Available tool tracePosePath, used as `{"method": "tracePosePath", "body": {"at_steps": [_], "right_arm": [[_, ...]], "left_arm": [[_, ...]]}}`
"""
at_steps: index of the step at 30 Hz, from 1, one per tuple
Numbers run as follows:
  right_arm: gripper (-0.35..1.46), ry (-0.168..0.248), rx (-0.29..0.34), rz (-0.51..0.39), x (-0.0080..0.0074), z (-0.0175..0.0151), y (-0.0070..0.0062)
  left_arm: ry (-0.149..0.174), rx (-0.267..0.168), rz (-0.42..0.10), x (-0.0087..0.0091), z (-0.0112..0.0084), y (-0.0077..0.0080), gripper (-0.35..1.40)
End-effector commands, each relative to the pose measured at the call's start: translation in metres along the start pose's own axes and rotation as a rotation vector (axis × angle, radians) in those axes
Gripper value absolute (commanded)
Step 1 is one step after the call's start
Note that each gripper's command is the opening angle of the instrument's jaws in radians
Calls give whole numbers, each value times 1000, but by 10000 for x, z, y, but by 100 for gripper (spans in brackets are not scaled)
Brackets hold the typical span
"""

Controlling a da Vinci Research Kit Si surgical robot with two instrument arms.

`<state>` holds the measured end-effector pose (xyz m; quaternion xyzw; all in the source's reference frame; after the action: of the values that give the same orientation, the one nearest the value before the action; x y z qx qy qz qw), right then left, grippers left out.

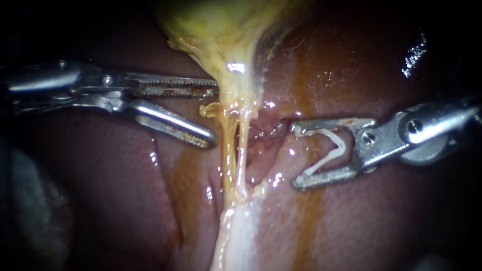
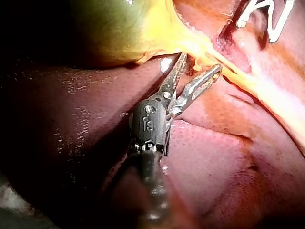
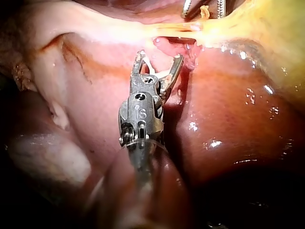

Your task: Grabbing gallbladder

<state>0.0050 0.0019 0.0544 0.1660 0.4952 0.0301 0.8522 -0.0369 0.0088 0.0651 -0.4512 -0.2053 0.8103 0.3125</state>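
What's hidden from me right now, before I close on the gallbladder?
- Endoscope view: most of the gallbladder, cut off by the top edge.
- Endoscope view: the far left, dark and blurred.
- Left wrist view: the right instrument, mostly beyond the edge; its clip shows.
- Right wrist view: the left instrument, beyond the edge except its end effector.

Liver (image 1: 115,190) is the bed: a wet, dark-red surface across all three views, glossy with orange-stained streaks. Gallbladder (image 1: 221,30), yellow-green, lies directly on it at the top of the endoscope view. It narrows into pale stringy strands (image 1: 241,150) that run down a groove in the liver. Raw pink patch (image 1: 263,133) sits just beside the strands.
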Motion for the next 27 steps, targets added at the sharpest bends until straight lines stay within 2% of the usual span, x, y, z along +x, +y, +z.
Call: {"method": "tracePosePath", "body": {"at_steps": [1,5,12,22,27], "right_arm": [[50,0,0,0,0,1,0],[50,0,0,0,1,1,0],[50,0,0,0,1,1,0],[50,0,0,0,1,1,0],[50,0,0,0,0,1,0]], "left_arm": [[-3,1,-4,0,1,0,36],[-6,1,-10,0,0,0,22],[-6,12,-31,4,-4,2,-35],[-44,20,-46,11,-14,9,-35],[-75,14,-56,19,-31,13,-35]]}}
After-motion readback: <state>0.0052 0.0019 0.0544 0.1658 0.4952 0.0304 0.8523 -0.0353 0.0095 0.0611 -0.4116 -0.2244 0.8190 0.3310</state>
